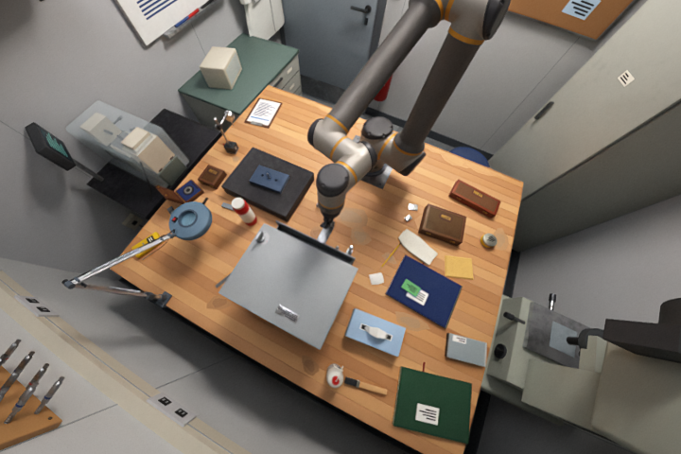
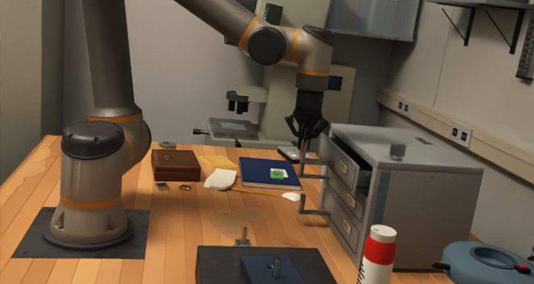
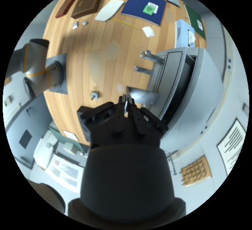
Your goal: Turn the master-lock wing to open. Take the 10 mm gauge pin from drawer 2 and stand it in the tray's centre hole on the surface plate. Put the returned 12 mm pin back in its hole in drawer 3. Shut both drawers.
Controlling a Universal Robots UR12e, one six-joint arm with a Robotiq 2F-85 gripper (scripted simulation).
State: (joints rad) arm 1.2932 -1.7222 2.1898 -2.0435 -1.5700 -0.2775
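The top drawer (image 2: 343, 161) of the grey cabinet (image 2: 399, 185) stands pulled partly out, while the two drawers below it sit further in with their handles (image 2: 308, 209) sticking out. A pin stands in the blue tray (image 2: 274, 268) on the dark surface plate (image 1: 268, 182), and another pin stands on a small base (image 2: 243, 238) on the bench in front of it. The master-lock wing (image 2: 397, 150) sits on the cabinet's top. My gripper (image 2: 303, 145) hangs straight down at the front of the top drawer and is closed on that drawer's handle (image 3: 141, 96).
The robot base (image 2: 92, 193) stands left on the bench. A blue book (image 2: 268, 172), a white cloth (image 2: 221, 178), a brown case (image 2: 175, 164) and small metal blocks lie between it and the cabinet. A red-and-white bottle (image 2: 377, 252) and a blue magnifier lamp (image 2: 484, 262) stand near the cabinet's near side.
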